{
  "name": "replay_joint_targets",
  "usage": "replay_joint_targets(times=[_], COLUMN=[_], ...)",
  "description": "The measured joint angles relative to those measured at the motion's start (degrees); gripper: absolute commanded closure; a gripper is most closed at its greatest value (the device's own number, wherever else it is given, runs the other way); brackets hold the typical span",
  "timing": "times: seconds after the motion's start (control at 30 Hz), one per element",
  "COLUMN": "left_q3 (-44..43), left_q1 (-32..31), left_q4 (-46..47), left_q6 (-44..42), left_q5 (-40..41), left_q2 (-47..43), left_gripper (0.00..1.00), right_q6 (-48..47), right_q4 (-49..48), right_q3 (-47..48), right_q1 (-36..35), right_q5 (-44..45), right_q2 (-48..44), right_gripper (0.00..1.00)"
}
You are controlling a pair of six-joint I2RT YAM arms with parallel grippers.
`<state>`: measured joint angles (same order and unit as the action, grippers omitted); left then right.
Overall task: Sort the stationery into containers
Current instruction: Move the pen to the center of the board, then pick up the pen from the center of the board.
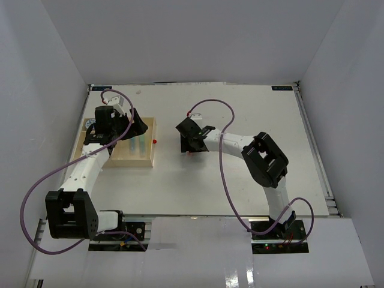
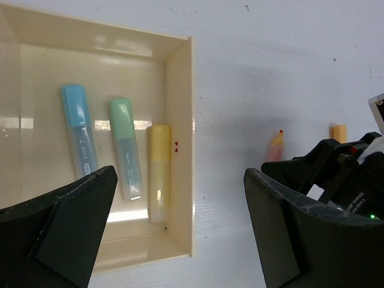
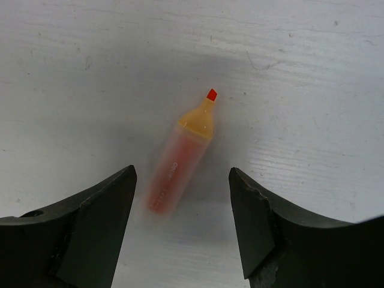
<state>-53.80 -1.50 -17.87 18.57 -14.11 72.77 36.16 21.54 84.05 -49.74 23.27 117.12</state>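
Straddling uncapped orange plastic highlighter (image 3: 183, 153) with right gripper (image 3: 182, 180), jaws spread for pinching; hovering left gripper (image 2: 180, 174), jaws gaping, over pale beige tray (image 2: 96, 30).

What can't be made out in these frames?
- Top view: the left arm covers most of the tray; its contents can't be counted.
- Left wrist view: the orange marker is mostly hidden behind a left finger.
- Right wrist view: the orange marker has a blurred rear end; its print is unreadable.
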Motion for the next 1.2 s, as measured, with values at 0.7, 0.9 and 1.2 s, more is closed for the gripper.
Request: replay_joint_targets(times=[0.7,0.9,1.2], left_q3=[0.7,0.7,0.7], left_q1=[0.0,0.0,0.0], left_q4=[0.7,1.0,1.2], left_q6=[0.6,0.7,1.0], left_q5=[-4.3,-4.7,-5.4], left_q2=[0.1,0.2,0.7], left_gripper=[0.02,0.02,0.02], right_q6=[1.4,1.1,-3.5], right_q4=[-1.2,-3.5,-6.0], right_q3=[-1.4,-9.0,-15.0], right_q1=[0.2,0.2,0.2], right_q5=[1.4,1.5,0.4], right_q2=[0.8,-4.2,-8.1], right_gripper=[0.39,0.39,0.43])
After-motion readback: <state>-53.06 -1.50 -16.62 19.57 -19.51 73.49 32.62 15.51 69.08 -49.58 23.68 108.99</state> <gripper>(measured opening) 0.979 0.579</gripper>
